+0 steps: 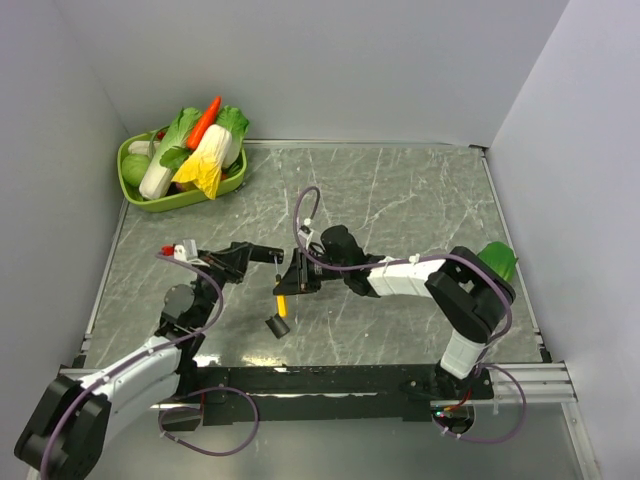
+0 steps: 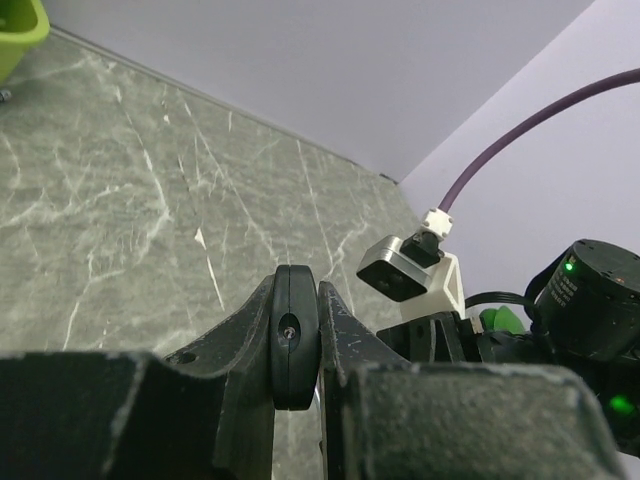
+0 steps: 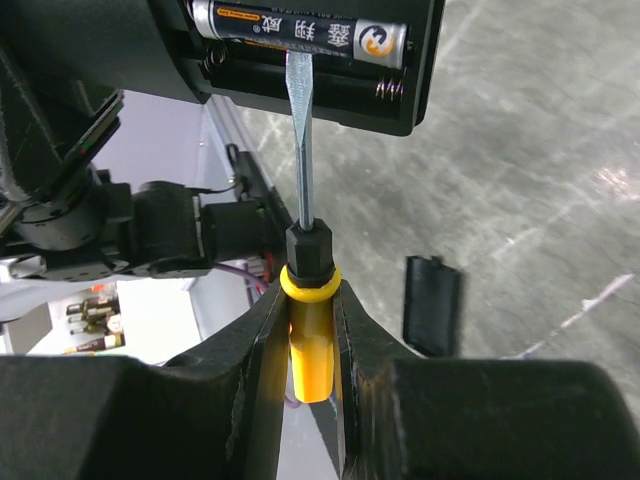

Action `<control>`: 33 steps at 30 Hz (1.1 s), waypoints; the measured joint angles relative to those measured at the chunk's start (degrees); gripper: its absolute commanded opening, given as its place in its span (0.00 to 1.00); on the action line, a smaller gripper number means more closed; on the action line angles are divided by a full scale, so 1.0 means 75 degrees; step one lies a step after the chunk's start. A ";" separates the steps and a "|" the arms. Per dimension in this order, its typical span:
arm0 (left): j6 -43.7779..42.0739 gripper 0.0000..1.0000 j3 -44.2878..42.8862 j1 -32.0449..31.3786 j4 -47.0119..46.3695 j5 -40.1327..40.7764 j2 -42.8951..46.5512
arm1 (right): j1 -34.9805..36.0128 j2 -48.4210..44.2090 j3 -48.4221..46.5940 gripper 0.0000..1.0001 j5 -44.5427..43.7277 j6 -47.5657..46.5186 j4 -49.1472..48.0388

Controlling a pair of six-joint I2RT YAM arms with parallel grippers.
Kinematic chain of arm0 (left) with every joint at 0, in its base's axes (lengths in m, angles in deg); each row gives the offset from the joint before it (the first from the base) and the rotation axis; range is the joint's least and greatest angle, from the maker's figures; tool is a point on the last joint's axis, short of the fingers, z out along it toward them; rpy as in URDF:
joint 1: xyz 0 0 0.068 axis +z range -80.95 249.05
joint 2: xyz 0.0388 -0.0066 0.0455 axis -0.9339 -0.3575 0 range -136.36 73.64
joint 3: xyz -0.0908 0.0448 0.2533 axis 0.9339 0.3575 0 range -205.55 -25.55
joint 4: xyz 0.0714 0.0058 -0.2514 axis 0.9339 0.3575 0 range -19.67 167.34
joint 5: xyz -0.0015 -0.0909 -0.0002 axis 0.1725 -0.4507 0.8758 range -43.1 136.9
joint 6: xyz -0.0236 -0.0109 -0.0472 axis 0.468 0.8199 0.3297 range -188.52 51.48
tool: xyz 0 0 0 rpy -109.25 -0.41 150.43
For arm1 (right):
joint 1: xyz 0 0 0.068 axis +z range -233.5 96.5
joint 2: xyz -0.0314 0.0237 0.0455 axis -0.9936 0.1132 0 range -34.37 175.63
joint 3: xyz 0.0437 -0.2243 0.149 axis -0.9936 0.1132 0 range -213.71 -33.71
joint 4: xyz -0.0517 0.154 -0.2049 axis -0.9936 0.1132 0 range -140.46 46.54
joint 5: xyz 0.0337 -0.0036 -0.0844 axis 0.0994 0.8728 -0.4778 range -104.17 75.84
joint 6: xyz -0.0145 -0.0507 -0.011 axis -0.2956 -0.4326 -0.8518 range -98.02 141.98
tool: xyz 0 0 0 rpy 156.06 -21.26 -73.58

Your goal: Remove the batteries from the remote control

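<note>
Wrist view, right arm. The right pincer [image 3: 310,300] is clamped on the yellow handle of a screwdriver [image 3: 311,250], jaws pressed to both sides of it. The steel blade runs straight ahead of the pincer, and its tip meets a battery [image 3: 300,42] lying in the open compartment of the remote control [image 3: 330,92]. The remote sits directly ahead of the pincer with its open back turned towards it. A battery cover [image 3: 432,305] lies flat on the marble table [image 3: 540,170], off to the pincer's right and lower.

Wrist view, left arm. The left pincer [image 2: 297,335] is closed on the remote control, which is seen end-on as a thin, rounded black edge standing upright between the jaws. Ahead of this pincer and to its right hangs the other arm's wrist camera [image 2: 395,268], with a purple cable [image 2: 520,130] rising from it.

Top view. The left arm lies low, reaching forward from the near-left corner, then bending so its pincer points right. The right arm stands up from its base with the elbow folded high on the right and the white forearm stretched leftward. Its pincer points left and meets the left pincer near mid-table. The battery cover rests on the table just on the near side of the right pincer. Far beyond the left pincer, at the far-left corner, stands a green basket [image 1: 165,203] of vegetables [image 1: 205,155].
</note>
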 measured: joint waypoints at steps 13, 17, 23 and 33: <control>-0.0417 0.01 -0.0009 0.0006 -0.0740 -0.1192 -0.1524 | -0.0525 0.0321 0.0038 0.00 0.0766 -0.0277 0.0708; -0.0560 0.01 -0.0073 0.0006 -0.0813 -0.1594 -0.1810 | -0.0784 0.0326 -0.0137 0.00 0.1151 -0.0510 0.1332; -0.0664 0.01 -0.0268 -0.0009 -0.0860 -0.1964 -0.2250 | -0.1116 0.0361 -0.0373 0.00 0.1460 -0.0915 0.2072; -0.0428 0.01 -0.0580 -0.0044 -0.0650 -0.1979 -0.2739 | -0.1233 0.0361 -0.0417 0.00 0.1279 -0.1367 0.2544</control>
